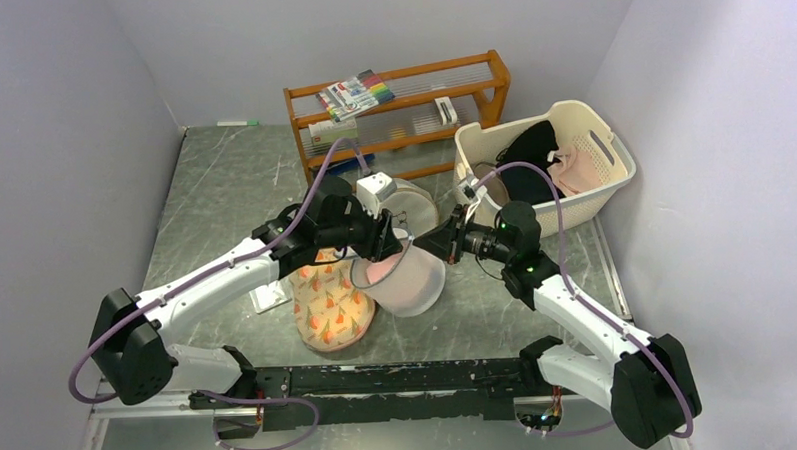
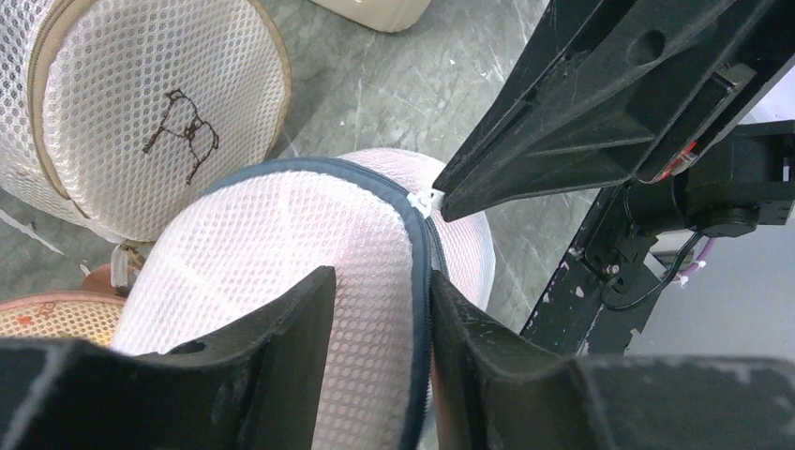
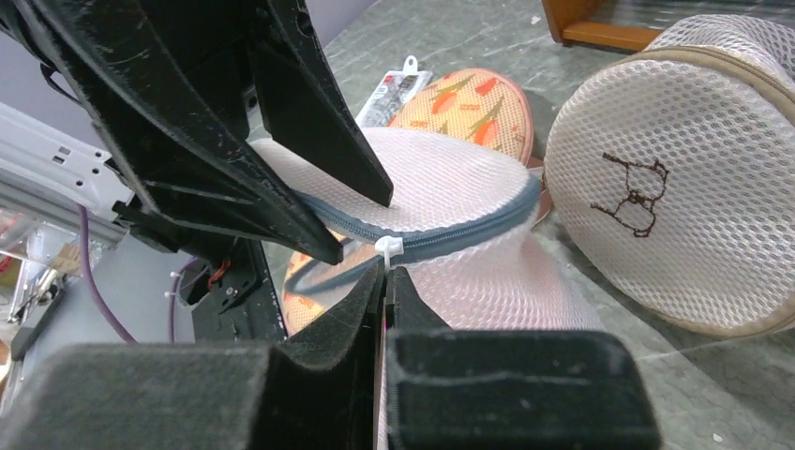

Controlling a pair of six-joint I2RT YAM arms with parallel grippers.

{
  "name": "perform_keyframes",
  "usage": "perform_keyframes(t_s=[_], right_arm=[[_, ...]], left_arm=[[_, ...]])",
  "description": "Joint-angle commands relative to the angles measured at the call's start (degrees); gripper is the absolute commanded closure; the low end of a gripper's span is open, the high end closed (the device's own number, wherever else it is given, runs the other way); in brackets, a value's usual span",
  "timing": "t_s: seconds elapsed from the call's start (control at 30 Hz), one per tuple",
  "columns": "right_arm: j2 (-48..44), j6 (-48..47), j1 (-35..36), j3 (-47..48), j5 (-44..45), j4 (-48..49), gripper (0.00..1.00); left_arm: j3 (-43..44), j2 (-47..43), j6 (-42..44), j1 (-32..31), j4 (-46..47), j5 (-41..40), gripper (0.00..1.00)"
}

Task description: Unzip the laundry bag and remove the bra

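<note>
Top view: the drum-shaped white mesh laundry bag [image 1: 408, 280] sits mid-frame, with the left gripper [image 1: 387, 235] and right gripper [image 1: 447, 241] reaching inward to meet at it.
Left wrist: the left claw is open around the bag's grey-zipped rim at lower centre.
Right wrist: the right claw is closed on the white zipper pull [image 3: 387, 247].

No text is legible. Mesh bag [image 3: 675, 178] at 3 o'clock: dark stitched motif, unreadable; packet label [image 3: 400, 87] at 12 o'clock: blurred.

the right gripper [image 3: 387, 272] squeezes the white zipper pull [image 3: 388, 247] at the back edge of the laundry bag [image 3: 450, 183], fingers pressed together. the left gripper [image 3: 356, 225] is closing around the bag's rim on its left. a round mesh bag [image 3: 675, 187] with brown stitching sits just behind it.
</note>
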Motion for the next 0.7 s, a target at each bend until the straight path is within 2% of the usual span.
perform_keyframes(t_s=[0.0, 0.2, 0.4, 0.67], right_arm=[[-0.7, 0.2, -0.3, -0.3, -2.3, 3.4, 1.00], [-0.3, -1.1, -0.3, 0.2, 1.2, 0.3, 1.00], [2.8, -1.5, -0.5, 1.3, 6.2, -3.3, 1.00], [5.1, -2.2, -0.8, 2.5, 6.5, -4.3, 1.00]], left_arm=[[2.2, 0.3, -0.1, -0.5, 0.8, 1.4, 0.53], [2.7, -0.7, 2.0, -0.6, 0.1, 2.2, 0.78], [2.7, -2.7, 4.1, -0.6, -0.6, 2.9, 0.91], [2.7, -6.3, 11.7, -0.8, -2.6, 9.7, 0.93]])
